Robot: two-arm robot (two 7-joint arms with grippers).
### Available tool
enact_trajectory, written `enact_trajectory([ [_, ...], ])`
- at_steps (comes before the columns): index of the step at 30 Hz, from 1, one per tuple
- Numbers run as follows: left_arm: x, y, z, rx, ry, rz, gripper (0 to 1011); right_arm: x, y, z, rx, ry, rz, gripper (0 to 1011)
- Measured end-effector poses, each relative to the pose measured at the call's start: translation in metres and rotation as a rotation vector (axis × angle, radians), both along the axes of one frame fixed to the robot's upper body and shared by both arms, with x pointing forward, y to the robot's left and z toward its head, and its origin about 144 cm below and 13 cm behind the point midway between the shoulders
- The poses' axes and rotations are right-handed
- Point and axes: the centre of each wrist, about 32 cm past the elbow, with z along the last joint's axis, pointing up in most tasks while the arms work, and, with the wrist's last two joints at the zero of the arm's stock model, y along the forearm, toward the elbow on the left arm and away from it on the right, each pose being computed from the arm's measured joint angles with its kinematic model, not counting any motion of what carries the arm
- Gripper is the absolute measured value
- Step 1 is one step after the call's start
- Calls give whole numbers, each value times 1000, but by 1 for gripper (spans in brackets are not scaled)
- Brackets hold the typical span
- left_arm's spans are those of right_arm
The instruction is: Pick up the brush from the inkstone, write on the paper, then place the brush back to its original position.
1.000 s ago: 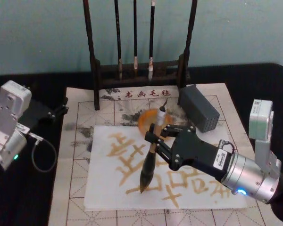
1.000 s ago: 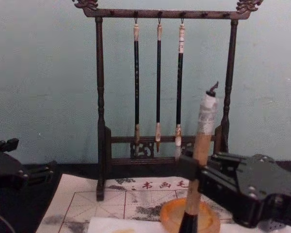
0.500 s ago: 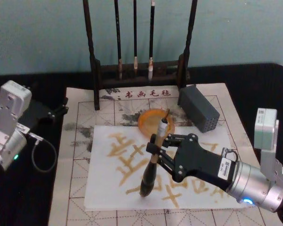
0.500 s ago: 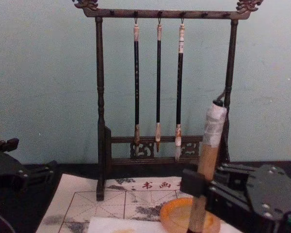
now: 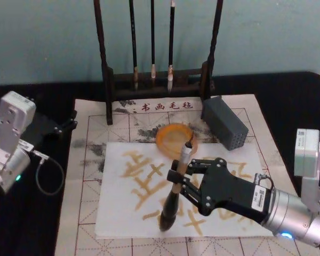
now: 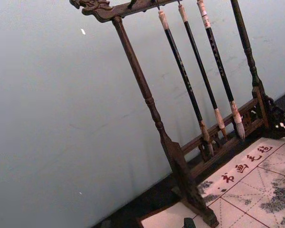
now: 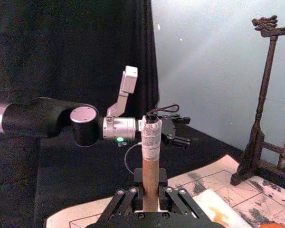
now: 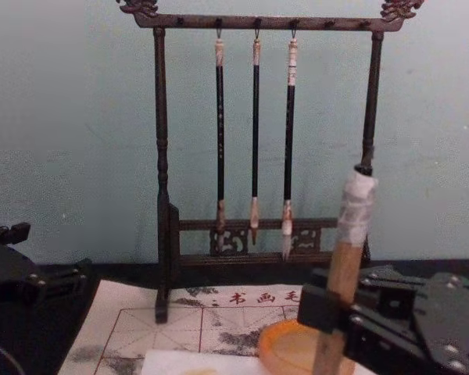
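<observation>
I am holding the brush (image 5: 169, 207) in the right gripper (image 5: 175, 179). Its black fingers are clamping the pale wooden handle just above the dark shaft, high enough to leave the bristles free. The brush is standing nearly upright, leaning a little. Its dark tip is pressing on the paper (image 5: 117, 210) near the front edge, among tan strokes already written there. I judge that the writing step is under way.

The inkstone (image 5: 173, 137) is sitting just behind the paper on the mat (image 5: 90, 114) with red grid lines, ready to take the brush back. A grey block (image 5: 225, 124) is lying near it, to the right. Three slim brushes are hanging untouched on the wooden rack (image 5: 159, 80) at the back.

The left gripper (image 7: 183, 130) is resting parked off to the left over the dark table (image 5: 288, 96), jaws apart and gripping nothing.
</observation>
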Motion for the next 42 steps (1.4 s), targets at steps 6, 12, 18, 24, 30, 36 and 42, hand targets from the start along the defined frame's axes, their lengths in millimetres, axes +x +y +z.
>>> enact_trajectory([
  [6, 0, 0, 0, 0, 0, 0, 1001, -4, -2, 1, -1, -1, 12, 200],
  [12, 0, 0, 0, 0, 0, 0, 1001, -6, -3, 3, 6, -7, 16, 200],
  [18, 0, 0, 0, 0, 0, 0, 1001, -6, -4, 8, 37, -18, 2, 200],
  [24, 0, 0, 0, 0, 0, 0, 1001, -1, -4, 14, 85, -22, -37, 200],
  [30, 0, 0, 0, 0, 0, 0, 1001, 10, -3, 19, 125, -4, -101, 200],
  [36, 0, 0, 0, 0, 0, 0, 1001, 22, -1, 21, 147, 24, -150, 200],
  [42, 0, 0, 0, 0, 0, 0, 1001, 35, 1, 23, 162, 74, -208, 200],
])
